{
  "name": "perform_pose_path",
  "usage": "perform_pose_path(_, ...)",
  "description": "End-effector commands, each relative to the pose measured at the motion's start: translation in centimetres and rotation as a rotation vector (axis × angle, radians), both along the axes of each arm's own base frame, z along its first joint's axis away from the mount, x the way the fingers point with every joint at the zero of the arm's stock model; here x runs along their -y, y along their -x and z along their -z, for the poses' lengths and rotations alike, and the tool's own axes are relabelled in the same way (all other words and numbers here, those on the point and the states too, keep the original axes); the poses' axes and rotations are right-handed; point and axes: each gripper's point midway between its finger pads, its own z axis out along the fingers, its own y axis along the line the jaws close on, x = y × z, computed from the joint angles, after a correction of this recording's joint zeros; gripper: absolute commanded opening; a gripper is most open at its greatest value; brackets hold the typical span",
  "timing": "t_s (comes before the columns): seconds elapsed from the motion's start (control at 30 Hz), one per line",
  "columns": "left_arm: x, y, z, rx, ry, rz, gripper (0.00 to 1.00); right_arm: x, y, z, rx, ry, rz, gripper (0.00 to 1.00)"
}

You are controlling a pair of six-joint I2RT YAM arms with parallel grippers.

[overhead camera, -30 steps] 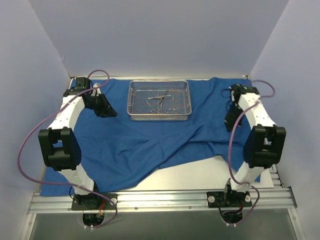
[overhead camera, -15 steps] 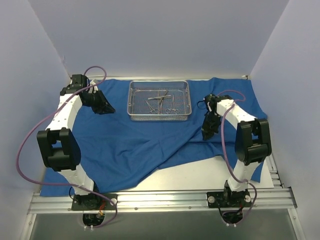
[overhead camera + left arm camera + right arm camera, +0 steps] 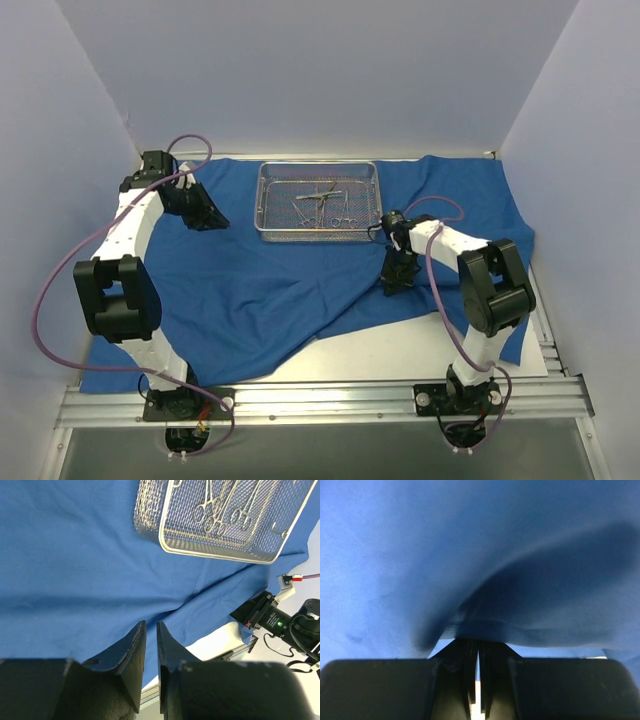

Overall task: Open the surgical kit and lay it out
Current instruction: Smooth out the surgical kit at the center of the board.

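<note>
The right gripper (image 3: pixel 393 280) has swung in from well right of the tray and now sits just off its near-right corner. The left arm has barely shifted.

From the top view: the large royal-blue cloth wrap (image 3: pixel 250 290) lies spread and soft, with long creases running from the tray towards the near edge. The shallow rectangular silver wire-mesh tray (image 3: pixel 320 235) sits on it towards the far side. The thin steel ring-handled instruments (image 3: pixel 322 205) lie loose and crossed inside. Near of the tray, a triangle of white tabletop (image 3: pixel 400 345) shows where the cloth falls short. The left gripper (image 3: pixel 212 220) hovers left of the tray.

Left wrist view: the left gripper (image 3: pixel 150 627) has its black fingers a narrow slit apart with nothing between them, above smooth matte cloth. The tray's open mesh and rounded rim (image 3: pixel 215 555) lie beyond.

Right wrist view: the fingers are pressed together at the right gripper (image 3: pixel 478 647), pinching the stitched hem (image 3: pixel 485 630). The cloth tents up from it in a dark fold.

The step in hand looks like spreading the wrap. Next the hem probably needs drawing away from the tray towards the bare tabletop, gently so the tray does not slide.
</note>
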Motion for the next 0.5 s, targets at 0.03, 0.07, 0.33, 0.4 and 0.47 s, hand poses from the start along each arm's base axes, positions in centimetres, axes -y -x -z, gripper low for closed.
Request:
perform_pose_path(0.03,0.1,0.6,-0.6,0.022,0.020,0.000,0.23,1.1,0.5,1.3,0.035,0.076,0.083,0.00)
perform_pose_path(0.07,0.2,0.8,-0.8,0.022,0.024,-0.003,0.23,1.3,1.1,1.6,0.026,0.090,0.089,0.00)
perform_pose_path(0.33,0.3,2.0,-2.6,0.083,0.023,-0.003,0.24,1.3,8.2,3.7,-0.125,0.195,0.134,0.00)
perform_pose_path(0.4,0.2,2.4,-3.3,0.103,0.020,-0.005,0.24,1.4,8.5,3.2,-0.124,0.213,0.136,0.00)
perform_pose_path(0.47,0.3,2.7,-4.2,0.127,0.019,-0.005,0.24,1.4,9.5,2.7,-0.149,0.231,0.131,0.00)
